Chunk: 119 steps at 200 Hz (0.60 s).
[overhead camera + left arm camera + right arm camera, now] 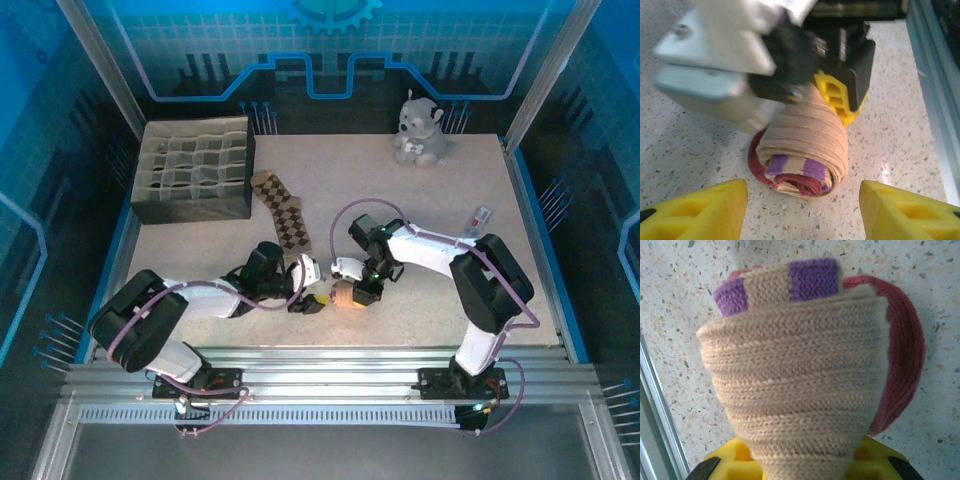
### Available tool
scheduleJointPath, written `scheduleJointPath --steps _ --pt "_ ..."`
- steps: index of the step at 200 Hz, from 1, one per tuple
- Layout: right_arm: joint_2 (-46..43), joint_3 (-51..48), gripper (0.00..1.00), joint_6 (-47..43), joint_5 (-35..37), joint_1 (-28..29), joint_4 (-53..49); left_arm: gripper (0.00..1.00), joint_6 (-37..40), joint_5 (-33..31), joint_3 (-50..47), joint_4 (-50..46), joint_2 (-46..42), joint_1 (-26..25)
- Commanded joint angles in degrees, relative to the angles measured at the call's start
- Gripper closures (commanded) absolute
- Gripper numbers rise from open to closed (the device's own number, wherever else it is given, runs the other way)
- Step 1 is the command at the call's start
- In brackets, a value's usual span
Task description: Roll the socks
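Right gripper (pixel 802 462) clamps the rolled striped sock (pixel 805 150), and we see left gripper (pixel 802 217) spread open just short of it, holding nothing.

Beige sock (pixel 805 135) looks purple-striped, red-edged; argyle sock (pixel 283 215) brown-tan.

The box (pixel 195 170) blocks the back left, the patterned sock (pixel 285 215) lies beside it, the plush toy (pixel 418 130) stands at the back, and the rolled sock (pixel 344 296) sits front centre. The table (pixel 435 195) is open at back middle.
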Motion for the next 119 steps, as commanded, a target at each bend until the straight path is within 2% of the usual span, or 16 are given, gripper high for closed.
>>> scheduleJointPath --steps 1,58,119 --pt "2.9 -0.7 1.00 0.6 -1.2 -0.6 -5.4 0.39 6.5 -6.4 -1.3 3.8 -1.9 -3.2" --pt "3.9 0.3 1.00 0.9 -1.8 -1.0 -6.6 0.37 14.3 -15.0 -0.5 -1.1 -2.6 -11.2" --pt "5.1 1.7 1.00 1.2 -2.4 -1.2 -8.4 0.35 19.6 -19.5 4.4 -2.5 3.4 -13.1"
